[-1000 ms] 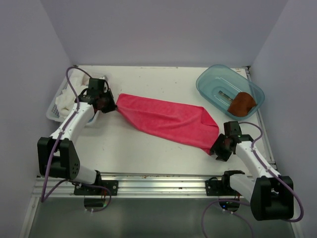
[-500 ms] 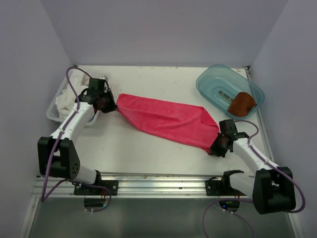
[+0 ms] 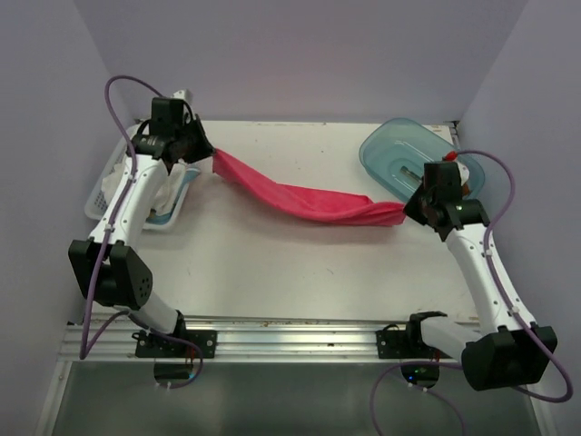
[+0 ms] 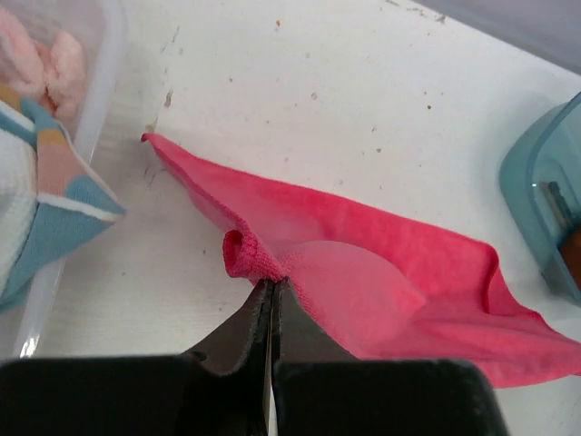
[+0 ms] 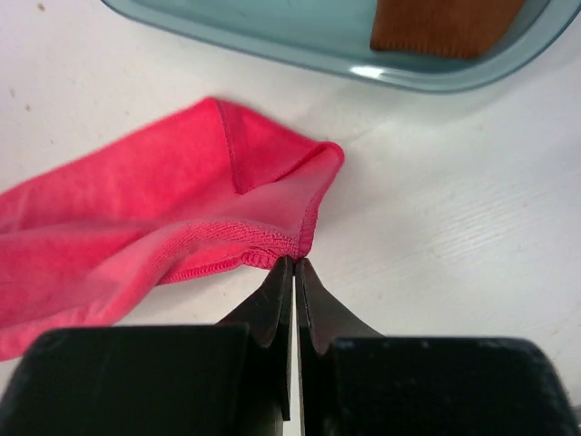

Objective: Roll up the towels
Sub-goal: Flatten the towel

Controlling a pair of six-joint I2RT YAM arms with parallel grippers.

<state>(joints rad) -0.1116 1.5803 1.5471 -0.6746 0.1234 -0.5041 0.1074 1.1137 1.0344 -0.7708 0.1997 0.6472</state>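
Left pincer [image 4: 272,283], right pincer [image 5: 293,263] each pinching a pink towel [image 3: 313,204] corner hem; thin bite, tension across mid-frame could yank one free.

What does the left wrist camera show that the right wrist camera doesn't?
Only the left wrist view shows the basket with a blue-trimmed cloth, and the left gripper shut on a bunched edge of the pink towel. Only the right wrist view gives a clear look at the rust-brown towel, and shows the right gripper shut on the pink towel's other end. Both show the pink towel, the teal bin and the white table.
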